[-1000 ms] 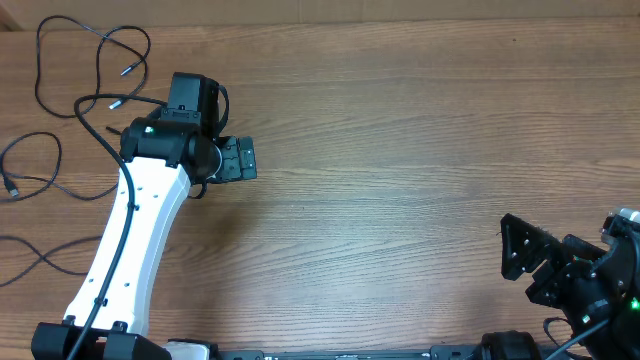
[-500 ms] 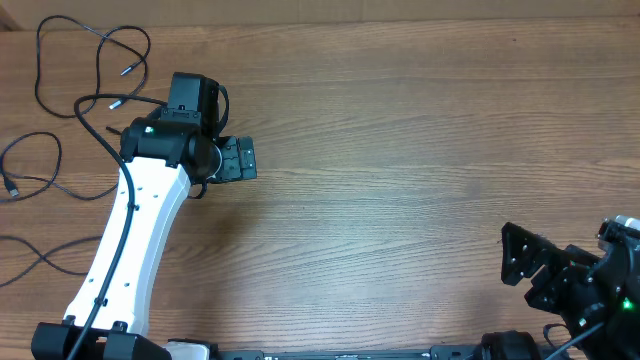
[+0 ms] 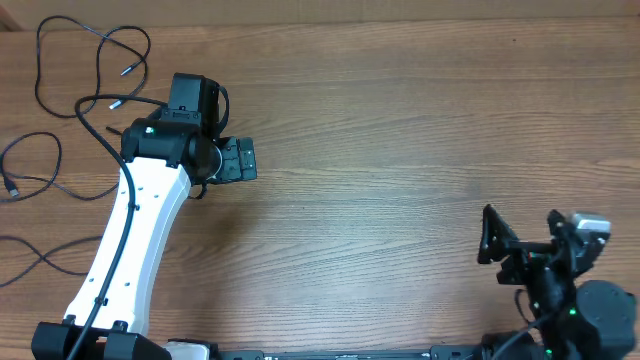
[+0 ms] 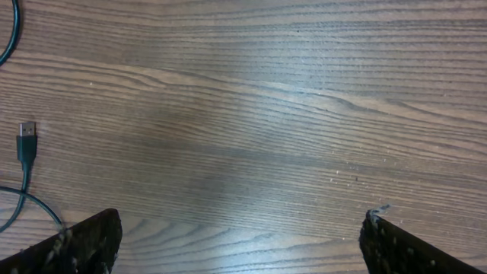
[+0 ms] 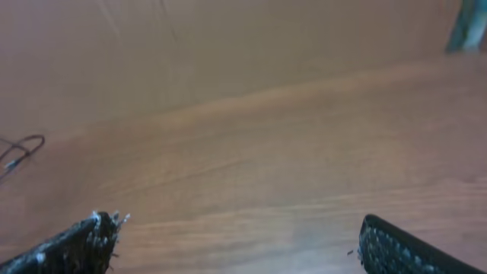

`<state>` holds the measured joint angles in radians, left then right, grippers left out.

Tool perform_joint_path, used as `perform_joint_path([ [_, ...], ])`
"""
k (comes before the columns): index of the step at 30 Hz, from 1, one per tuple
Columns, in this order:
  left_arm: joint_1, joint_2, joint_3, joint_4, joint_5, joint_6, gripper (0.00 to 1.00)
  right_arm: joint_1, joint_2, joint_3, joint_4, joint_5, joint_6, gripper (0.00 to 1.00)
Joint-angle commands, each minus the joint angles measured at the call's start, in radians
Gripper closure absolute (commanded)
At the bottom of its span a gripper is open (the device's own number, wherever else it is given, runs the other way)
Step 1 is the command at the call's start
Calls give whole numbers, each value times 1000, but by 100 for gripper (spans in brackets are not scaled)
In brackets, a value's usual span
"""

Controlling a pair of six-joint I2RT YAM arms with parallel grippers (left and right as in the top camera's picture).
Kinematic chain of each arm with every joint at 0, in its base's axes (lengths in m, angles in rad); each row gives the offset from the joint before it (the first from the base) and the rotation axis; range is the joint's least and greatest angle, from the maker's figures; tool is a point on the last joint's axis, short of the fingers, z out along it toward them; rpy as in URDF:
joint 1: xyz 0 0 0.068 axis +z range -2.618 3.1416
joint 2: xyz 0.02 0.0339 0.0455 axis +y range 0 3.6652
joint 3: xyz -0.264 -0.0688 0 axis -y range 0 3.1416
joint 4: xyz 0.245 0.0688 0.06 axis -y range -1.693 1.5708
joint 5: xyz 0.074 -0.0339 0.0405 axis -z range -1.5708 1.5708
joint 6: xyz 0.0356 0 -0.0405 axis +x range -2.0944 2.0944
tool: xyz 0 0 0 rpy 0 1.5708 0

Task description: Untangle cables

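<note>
Thin black cables (image 3: 92, 45) lie in loose crossing loops at the table's far left, with small plug ends (image 3: 126, 70). Another strand ends in a USB plug (image 3: 12, 187), which also shows in the left wrist view (image 4: 27, 141) beside a cable strand (image 4: 21, 204). My left gripper (image 3: 240, 158) is open and empty over bare wood, to the right of the cables; it shows in its own view (image 4: 242, 216). My right gripper (image 3: 522, 238) is open and empty at the bottom right, far from the cables, and shows in its own view (image 5: 236, 221).
The white left arm (image 3: 130, 240) stretches from the front edge up over the left part of the table, covering some cable. A cable loop (image 5: 19, 149) shows far off in the blurred right wrist view. The wooden table (image 3: 400, 120) is bare through the middle and right.
My right gripper has swung down and to the left near the front right corner, its fingers now pointing away from the front edge. The left arm and the cables have not moved.
</note>
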<state>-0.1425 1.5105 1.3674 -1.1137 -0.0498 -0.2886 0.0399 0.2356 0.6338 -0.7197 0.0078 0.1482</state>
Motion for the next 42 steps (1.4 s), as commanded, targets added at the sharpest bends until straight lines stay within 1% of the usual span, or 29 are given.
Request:
perform_joint_path([
  [1,5,6,-2,0,-9,-14,1,6,-60,-107,87,13,-27,0],
  [7,5,6,-2,0,-9,-14,0,6,-147,-277,286,1,-39,0],
  [10,5,6,-2,0,-9,-14,0,6,-197,-365,410,-113,-197,0],
  [12,5,6,-2,0,-9,-14,0,6,-211,-401,458,-134,-236,0],
  [20,5,6,-2,0,-10,-14,0,6,-233,-560,726,-141,-235,0],
  [25,4,6,-2,0,-9,-14,0,6,-233,-621,823,-141,-235,0],
  [32,5,6,-2,0,-9,-14,0,6,-233,-626,734,-141,-231,0],
  [36,5,6,-2,0,-9,-14,1,6,-233,-626,642,-138,-226,0],
  [42,5,6,-2,0,-9,-14,0,6,-233,-626,642,-122,-224,0],
])
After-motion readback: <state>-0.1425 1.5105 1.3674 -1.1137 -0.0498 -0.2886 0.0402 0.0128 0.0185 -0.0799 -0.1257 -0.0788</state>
